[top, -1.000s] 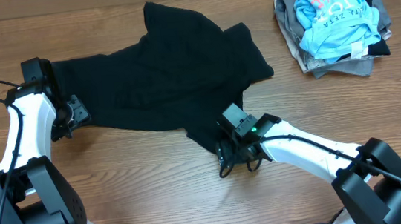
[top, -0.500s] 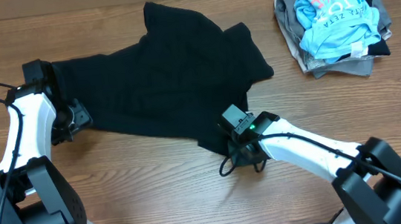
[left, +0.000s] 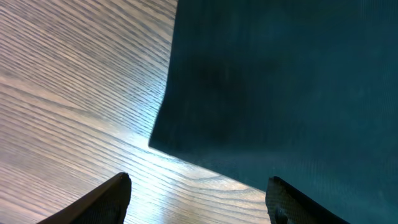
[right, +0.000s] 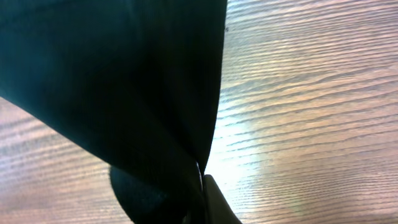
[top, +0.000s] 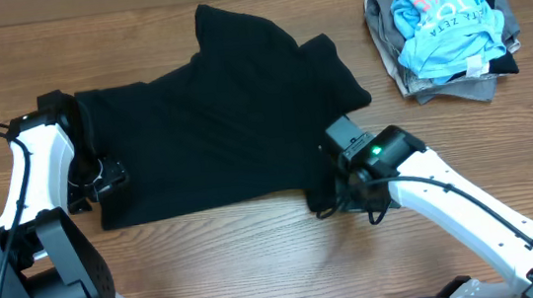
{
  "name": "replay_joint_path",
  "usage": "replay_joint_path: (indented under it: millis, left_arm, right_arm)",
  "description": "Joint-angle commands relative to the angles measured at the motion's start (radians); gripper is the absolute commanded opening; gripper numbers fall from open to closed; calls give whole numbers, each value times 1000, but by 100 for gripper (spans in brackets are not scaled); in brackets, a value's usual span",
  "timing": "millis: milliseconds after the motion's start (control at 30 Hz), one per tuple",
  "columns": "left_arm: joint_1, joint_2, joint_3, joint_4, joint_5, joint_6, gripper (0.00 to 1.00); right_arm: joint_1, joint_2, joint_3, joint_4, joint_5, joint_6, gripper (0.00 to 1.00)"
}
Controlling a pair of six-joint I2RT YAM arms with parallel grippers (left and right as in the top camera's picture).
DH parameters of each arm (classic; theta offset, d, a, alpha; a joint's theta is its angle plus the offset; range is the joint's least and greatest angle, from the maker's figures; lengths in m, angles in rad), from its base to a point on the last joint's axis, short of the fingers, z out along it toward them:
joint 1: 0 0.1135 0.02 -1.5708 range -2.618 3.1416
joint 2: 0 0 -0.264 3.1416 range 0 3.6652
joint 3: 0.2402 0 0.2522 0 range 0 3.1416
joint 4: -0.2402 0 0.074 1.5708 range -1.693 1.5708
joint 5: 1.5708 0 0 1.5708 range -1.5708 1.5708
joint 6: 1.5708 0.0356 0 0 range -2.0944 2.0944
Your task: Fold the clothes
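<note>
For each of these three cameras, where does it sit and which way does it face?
Overhead: fixed above the table, looking straight down; both arms, the black shirt and a folded pile show.
Left wrist: on the left arm, looking down past the open left end effector at the shirt's corner.
Right wrist: on the right arm, low over the wood; the right end effector pinches the shirt.
Shared: all three see shirt and table.

We've got open wood across the front middle of the table (top: pixel 229 267), plus a bare gap between the black shirt (top: pixel 214 125) and the stack of folded clothes (top: pixel 443 31). That stack blocks the far right corner, and the shirt covers the middle.
</note>
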Motion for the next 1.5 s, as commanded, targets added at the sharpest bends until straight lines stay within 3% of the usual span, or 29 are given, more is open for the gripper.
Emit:
replay_joint_path:
  millis: [0, 300, 433, 600, 767, 1000, 1200, 1467]
  left_arm:
    - [5, 10, -31, 9, 45, 8, 71]
    - [5, 10, -231, 174, 72, 7, 59]
    - [5, 10, -240, 257, 72, 7, 44]
    - [4, 10, -240, 305, 72, 7, 35]
    - [4, 10, -240, 320, 73, 7, 5]
    - [4, 9, -189, 283, 92, 10, 4]
    - [4, 8, 50, 151, 132, 31, 4]
    - [4, 20, 94, 321, 132, 31, 4]
  right_arm:
    - [-26, -12, 16, 10, 4, 7, 4]
    - [-29, -12, 16, 51, 4, 4, 4]
    - [-29, -12, 16, 59, 7, 4, 4]
    - [-29, -12, 16, 59, 7, 4, 4]
    - [-29, -12, 16, 70, 7, 4, 4]
    - [-29, -12, 16, 77, 7, 4, 4]
    - [-29, -12, 16, 77, 7, 4, 4]
    - [-29, -12, 16, 85, 7, 5, 4]
